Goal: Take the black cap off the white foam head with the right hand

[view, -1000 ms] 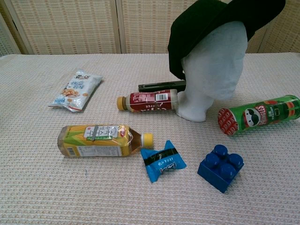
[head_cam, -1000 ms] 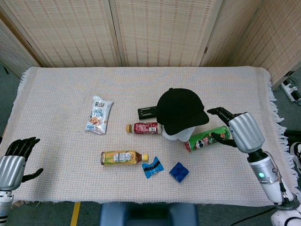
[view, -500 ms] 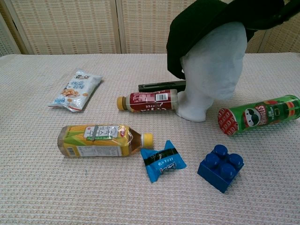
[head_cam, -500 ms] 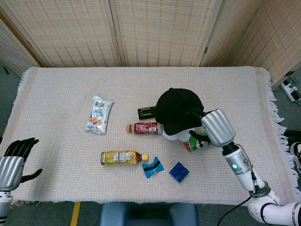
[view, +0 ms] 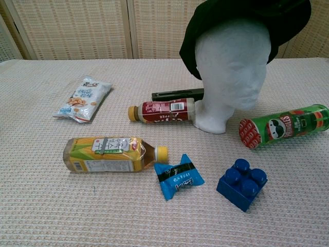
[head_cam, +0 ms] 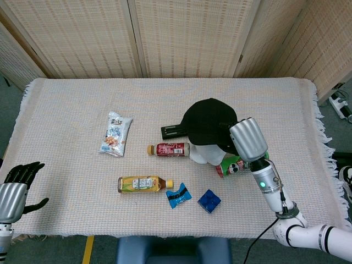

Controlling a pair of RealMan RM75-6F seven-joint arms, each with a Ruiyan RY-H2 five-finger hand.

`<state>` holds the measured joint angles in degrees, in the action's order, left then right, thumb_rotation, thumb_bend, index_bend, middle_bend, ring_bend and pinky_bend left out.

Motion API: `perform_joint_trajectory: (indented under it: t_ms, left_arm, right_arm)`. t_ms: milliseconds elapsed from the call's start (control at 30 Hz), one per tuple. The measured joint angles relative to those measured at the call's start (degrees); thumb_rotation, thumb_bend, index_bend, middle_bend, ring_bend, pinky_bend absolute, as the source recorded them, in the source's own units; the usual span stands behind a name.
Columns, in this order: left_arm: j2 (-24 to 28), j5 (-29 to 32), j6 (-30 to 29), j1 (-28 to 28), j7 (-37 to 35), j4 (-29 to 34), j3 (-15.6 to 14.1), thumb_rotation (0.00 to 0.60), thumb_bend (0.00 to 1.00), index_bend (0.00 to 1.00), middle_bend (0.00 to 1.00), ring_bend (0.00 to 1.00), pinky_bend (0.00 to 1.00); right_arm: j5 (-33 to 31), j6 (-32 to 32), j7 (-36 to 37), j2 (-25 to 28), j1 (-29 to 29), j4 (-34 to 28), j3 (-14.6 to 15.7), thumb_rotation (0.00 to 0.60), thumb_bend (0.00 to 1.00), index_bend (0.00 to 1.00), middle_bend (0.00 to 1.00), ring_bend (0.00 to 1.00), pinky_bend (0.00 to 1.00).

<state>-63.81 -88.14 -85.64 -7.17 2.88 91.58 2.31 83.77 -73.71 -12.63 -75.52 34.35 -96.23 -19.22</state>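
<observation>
The black cap (head_cam: 206,124) sits loosely over the white foam head (head_cam: 206,155) near the table's middle. In the chest view the cap (view: 241,20) is raised, so the foam head (view: 231,67) shows its brow and whole face. My right hand (head_cam: 247,139) is at the cap's right side, its dark fingers closed on the brim. The chest view does not show that hand. My left hand (head_cam: 15,190) hovers off the table's front left corner, its fingers apart and holding nothing.
A green chip can (view: 285,125) lies right of the head, under my right forearm. A red bottle (view: 162,111) and a black bar (view: 175,94) lie left of it. In front are a yellow bottle (view: 110,154), blue packet (view: 177,176) and blue brick (view: 241,183). A snack bag (view: 82,99) lies left.
My right hand moved in from the right onto the cap's brim and closed on it. The cap has risen off the brow. The left hand barely moved.
</observation>
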Motion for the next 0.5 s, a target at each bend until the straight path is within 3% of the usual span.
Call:
perform_joint_trajectory:
  t_ms: [500]
  left_arm:
    - [-0.4,0.0,0.9,-0.6,0.6,0.1,0.1,0.6,0.11,0.19,0.19,0.18,0.17]
  right_arm:
    - [-2.3,-4.5,1.3,0.5,-0.4,4.6,-2.7,0.6,0.38,0.84,0.82,1.0,1.0]
